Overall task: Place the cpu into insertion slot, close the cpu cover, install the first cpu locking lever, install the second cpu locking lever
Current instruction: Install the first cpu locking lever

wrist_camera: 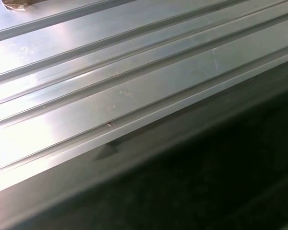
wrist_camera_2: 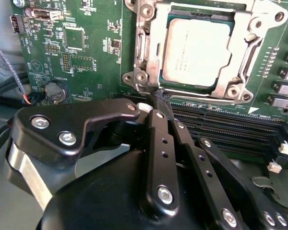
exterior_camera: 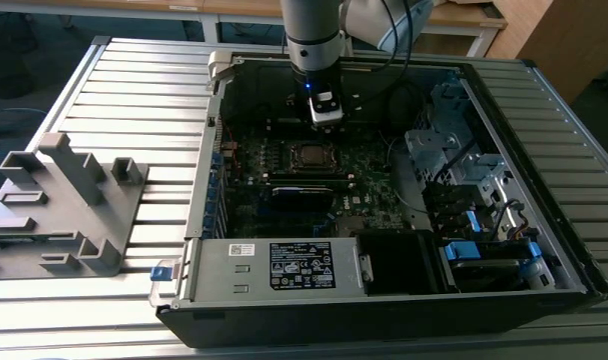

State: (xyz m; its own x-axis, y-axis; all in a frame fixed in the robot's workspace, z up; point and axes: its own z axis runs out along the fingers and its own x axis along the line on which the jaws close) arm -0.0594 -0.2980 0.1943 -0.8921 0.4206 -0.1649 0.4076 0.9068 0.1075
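The grey robot arm (exterior_camera: 314, 34) comes down almost straight from above into the open black computer case (exterior_camera: 384, 195), its wrist hanging over the far part of the green circuit board (exterior_camera: 324, 187). At its tip the black pincer (wrist_camera_2: 161, 98) has its fingers (wrist_camera_2: 158, 139) drawn narrow, nearly together, with nothing between them as far as I can see. The tips stand just beside the near edge of the small square socket with the thin silvery rim (wrist_camera_2: 201, 48), the insertion slot, close to a thin metal lever at that edge; whether they touch it I cannot tell.

The flat square chip with the dull silvery metal top (wrist_camera_2: 194, 52), the cpu, lies inside that socket. The thin square silvery metal frame plate with the large window (wrist_camera_2: 156, 52), the cpu cover, lies flat around the chip, the chip's top showing through the window.

In front of the socket run long black memory slots (wrist_camera_2: 221, 122). Nearer the front of the case sits a grey metal box with a white label (exterior_camera: 283, 266).

The case lies on its side on a ribbed silvery metal tabletop (exterior_camera: 133, 90). Well apart from the case, toward the exterior view's left, a grey plastic fixture with upright blocks (exterior_camera: 58, 206) stands on the same surface. Beyond the tabletop, wooden furniture (exterior_camera: 543, 34) lines the room.
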